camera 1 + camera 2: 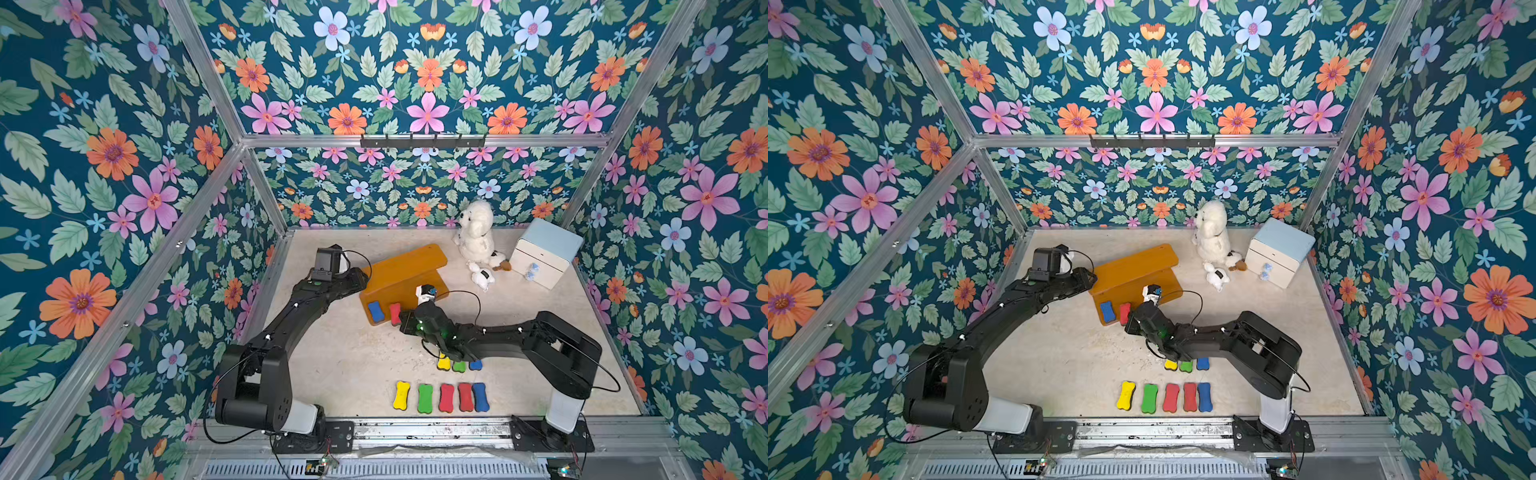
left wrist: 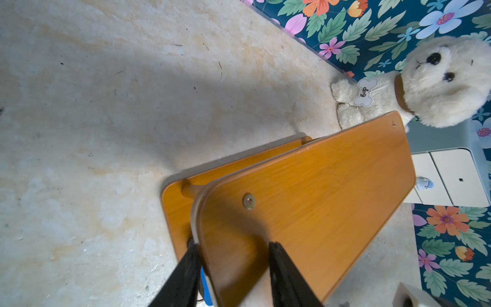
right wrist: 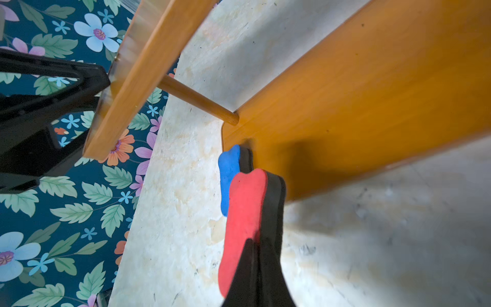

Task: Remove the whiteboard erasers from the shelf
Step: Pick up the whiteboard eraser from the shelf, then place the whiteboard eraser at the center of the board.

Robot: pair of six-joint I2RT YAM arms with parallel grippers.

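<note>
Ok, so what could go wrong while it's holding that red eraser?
1. The blue eraser lies close beside the red eraser pinched in the right hand, so lifting might bump the blue one off the shelf.
2. The right hand seems to grip only the red eraser's near end, so it could twist or slip out.
3. The left hand holds the shelf's top board by one corner. If it slips, the shelf might shift.

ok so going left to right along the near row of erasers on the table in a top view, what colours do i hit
yellow eraser, green eraser, red eraser, second red eraser, blue eraser
</note>
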